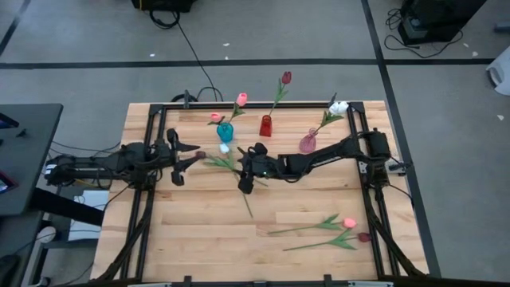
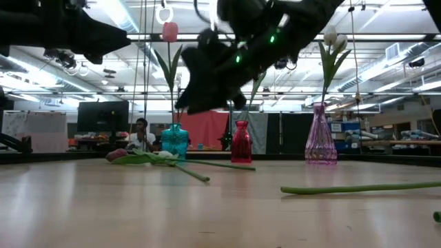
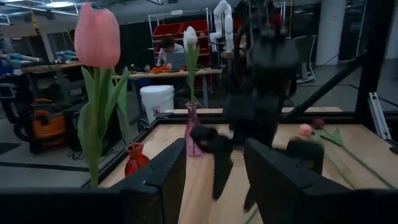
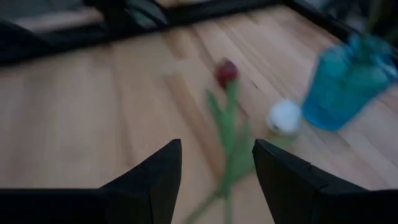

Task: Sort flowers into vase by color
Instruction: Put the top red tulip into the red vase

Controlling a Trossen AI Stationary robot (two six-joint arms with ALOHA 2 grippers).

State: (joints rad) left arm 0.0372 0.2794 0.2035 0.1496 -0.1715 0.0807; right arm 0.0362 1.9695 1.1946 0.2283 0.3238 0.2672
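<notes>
Fingers of the right gripper stand wide apart with nothing between them, hanging above a dark red tulip that lies flat on the table. Its stem runs lengthwise away from the gap toward the head, beside a white tulip near the blue vase. The right arm reaches in from its side, stretched low over the middle. The left gripper waits close by, fingers partly parted and empty. Other flowers lie well apart near the front right.

Right tool mid-table, fingers apart; left tool spread.
</notes>
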